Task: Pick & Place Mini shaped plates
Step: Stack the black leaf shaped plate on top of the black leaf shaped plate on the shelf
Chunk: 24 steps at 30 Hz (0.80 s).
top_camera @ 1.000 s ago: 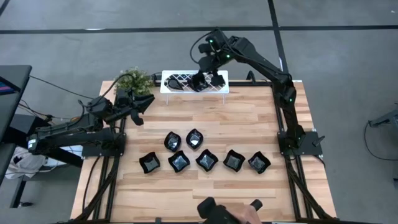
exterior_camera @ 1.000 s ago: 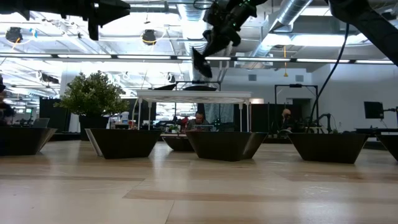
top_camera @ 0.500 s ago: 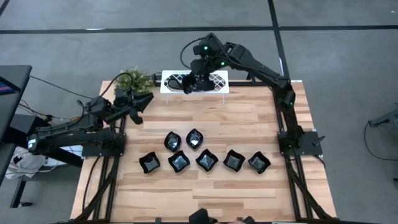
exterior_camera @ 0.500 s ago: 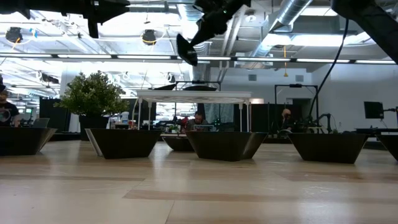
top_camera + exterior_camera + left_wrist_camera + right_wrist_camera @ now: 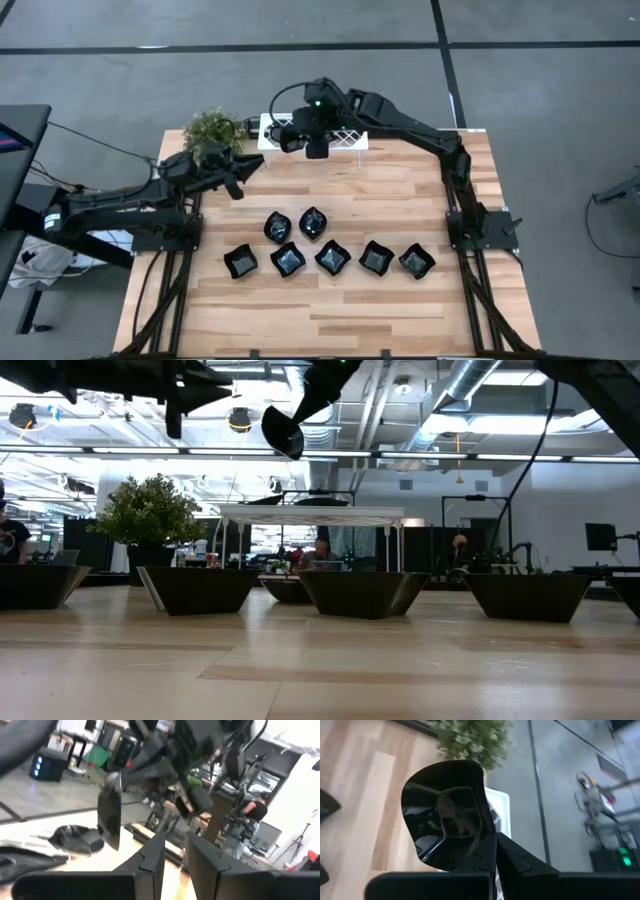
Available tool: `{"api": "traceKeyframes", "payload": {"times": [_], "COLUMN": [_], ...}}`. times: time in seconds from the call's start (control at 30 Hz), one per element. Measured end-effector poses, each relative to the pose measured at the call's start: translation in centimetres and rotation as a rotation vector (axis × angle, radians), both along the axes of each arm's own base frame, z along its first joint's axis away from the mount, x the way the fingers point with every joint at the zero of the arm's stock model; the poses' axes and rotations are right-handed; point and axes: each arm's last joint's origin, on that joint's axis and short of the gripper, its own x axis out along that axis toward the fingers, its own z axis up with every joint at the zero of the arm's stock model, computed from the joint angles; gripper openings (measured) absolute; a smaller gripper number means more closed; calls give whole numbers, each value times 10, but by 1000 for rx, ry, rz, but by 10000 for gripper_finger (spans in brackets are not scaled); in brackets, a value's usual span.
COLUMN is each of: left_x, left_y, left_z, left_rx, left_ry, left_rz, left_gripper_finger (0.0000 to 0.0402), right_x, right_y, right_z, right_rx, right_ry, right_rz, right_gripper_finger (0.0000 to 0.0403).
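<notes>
While your right gripper (image 5: 292, 141) travels leftward above the white rack (image 5: 350, 133), its jaws stay clamped on one mini shaped plate (image 5: 447, 817), lifted clear of the rack near the potted plant (image 5: 213, 128). Your left gripper (image 5: 243, 172) has advanced toward it, jaws slightly parted, empty. Expect a handover or placement beside the seven plates on the table (image 5: 400, 190).

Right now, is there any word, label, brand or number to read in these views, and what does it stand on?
None can be read. The black plate held in the right gripper carries no marking, nor does the white rack. Screens and lit devices in the room behind are too blurred to read.
</notes>
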Motion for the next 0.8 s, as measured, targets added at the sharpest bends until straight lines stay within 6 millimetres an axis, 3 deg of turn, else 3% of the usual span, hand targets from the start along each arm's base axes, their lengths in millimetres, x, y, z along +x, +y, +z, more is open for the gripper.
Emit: {"api": "traceKeyframes", "payload": {"times": [0.27, 0.53, 0.8], "left_x": [3, 9, 12], "left_y": [3, 8, 11], "left_z": [-4, -13, -17], "left_rx": [29, 113, 122], "left_ry": [31, 132, 158], "left_rz": [62, 174, 233], "left_gripper_finger": [76, 82, 131], "right_x": [4, 11, 14], "right_y": [21, 40, 40], "right_z": [-1, 1, -7], "right_rx": [10, 83, 126], "right_ry": [-29, -121, -129], "right_rz": [-196, -274, -315], "right_gripper_finger": [0, 0, 0]}}
